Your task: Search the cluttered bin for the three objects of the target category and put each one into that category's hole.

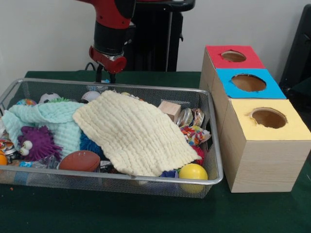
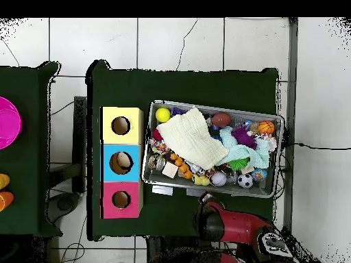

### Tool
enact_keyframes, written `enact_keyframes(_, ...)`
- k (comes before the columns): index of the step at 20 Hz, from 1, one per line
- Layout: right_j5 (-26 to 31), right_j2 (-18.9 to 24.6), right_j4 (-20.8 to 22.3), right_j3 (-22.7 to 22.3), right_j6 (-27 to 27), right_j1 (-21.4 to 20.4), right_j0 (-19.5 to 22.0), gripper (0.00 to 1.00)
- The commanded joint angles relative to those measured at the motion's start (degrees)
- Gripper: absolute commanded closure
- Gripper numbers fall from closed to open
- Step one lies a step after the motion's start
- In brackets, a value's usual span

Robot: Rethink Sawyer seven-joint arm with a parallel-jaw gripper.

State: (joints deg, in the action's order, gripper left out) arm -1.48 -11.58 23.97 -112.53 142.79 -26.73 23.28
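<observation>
Jaws (image 1: 106,77) behind bin (image 1: 146,90), grip hidden, cannot tell. Yellow cloth (image 1: 133,133) in bin covers toys, so search hard.

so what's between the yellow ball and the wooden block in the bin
In the front view, the yellow ball and wooden block are separated by the pale yellow cloth's edge and colourful wrappers.

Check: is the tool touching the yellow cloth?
Apart. In the front view the tool hangs beyond the bin's far rim, with the yellow cloth lying inside.
</observation>
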Motion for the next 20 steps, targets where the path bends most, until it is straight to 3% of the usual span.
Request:
enact_keyframes(1, 0.1, 2.82, 1.38, 2.62, 1.2, 0.5, -0.12, 0.0)
enact_keyframes(11, 0.83, 4.33, 1.52, 2.99, 0.76, 0.86, 0.86, 0.0)
enact_keyframes(20, -4.02, 2.8, 0.77, 6.99, 2.44, 9.07, -1.14, 0.0)
